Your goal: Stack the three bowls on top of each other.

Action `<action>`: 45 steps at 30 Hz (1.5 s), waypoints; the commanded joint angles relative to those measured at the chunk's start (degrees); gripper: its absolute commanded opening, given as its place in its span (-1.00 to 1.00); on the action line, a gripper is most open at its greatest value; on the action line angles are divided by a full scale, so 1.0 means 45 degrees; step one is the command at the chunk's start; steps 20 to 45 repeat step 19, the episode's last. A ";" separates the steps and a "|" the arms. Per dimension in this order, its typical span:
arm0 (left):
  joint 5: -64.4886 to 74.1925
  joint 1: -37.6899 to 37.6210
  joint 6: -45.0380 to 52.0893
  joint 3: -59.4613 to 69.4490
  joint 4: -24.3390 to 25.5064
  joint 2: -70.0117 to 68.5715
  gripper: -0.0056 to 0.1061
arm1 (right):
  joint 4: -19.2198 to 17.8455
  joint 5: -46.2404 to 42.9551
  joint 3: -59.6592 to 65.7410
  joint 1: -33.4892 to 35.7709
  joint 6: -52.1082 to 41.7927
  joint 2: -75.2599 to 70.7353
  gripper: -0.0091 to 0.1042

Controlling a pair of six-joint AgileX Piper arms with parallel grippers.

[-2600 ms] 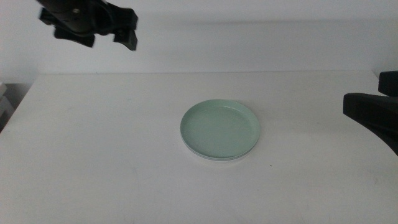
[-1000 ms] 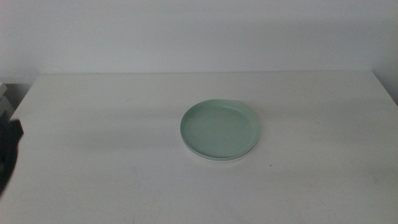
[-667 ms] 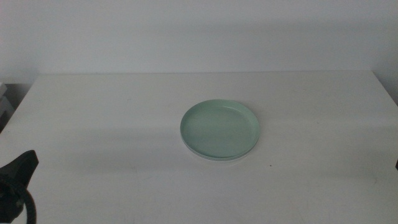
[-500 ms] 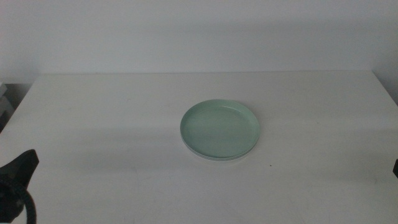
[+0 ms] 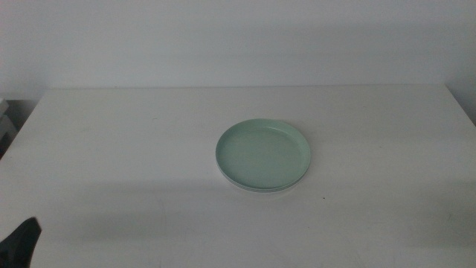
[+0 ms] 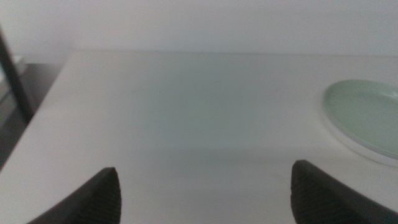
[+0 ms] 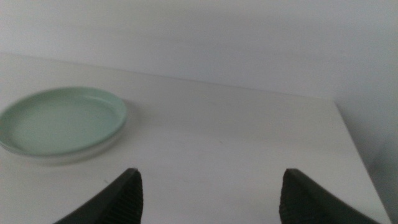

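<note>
A pale mint green bowl (image 5: pixel 262 155) lies in the middle of the table, the top of a low stack. Under its near edge a thin pale rim (image 5: pixel 254 191) of another bowl shows; whatever else lies beneath is hidden. Both arms are drawn back from the stack. My left gripper (image 6: pixel 205 169) is open and empty, its dark tip (image 5: pixel 19 243) showing at the near left corner, with the mint bowl (image 6: pixel 367 117) well ahead of it. My right gripper (image 7: pixel 210 172) is open and empty too and is out of the middle view. Its wrist view shows the stack (image 7: pixel 60 121) ahead.
The white table (image 5: pixel 134 141) runs back to a pale wall. Its left edge (image 5: pixel 18 130) borders a dark gap, and the right edge (image 5: pixel 462 104) also shows.
Both arms have pulled back from over the table. The left gripper has sunk lower into the near left corner, and the sliver of the right one at the right edge has gone. The stack has not moved.
</note>
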 commanded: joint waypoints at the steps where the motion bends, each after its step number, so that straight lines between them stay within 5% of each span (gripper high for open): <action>1: -0.1280 0.0418 -0.0136 0.0243 -0.0132 -0.0561 0.98 | -0.0448 -0.1284 0.0418 -0.0096 -0.0129 -0.0609 0.15; 9: -0.3146 0.0710 -0.0136 0.2349 -0.0235 -0.2613 0.98 | -0.0912 -0.1138 0.2022 -0.0099 -0.0129 -0.2531 0.15; 45: -0.2595 0.0710 -0.0136 0.2340 -0.0083 -0.2815 0.98 | -0.1067 -0.1418 0.2037 -0.0086 -0.0129 -0.2529 0.15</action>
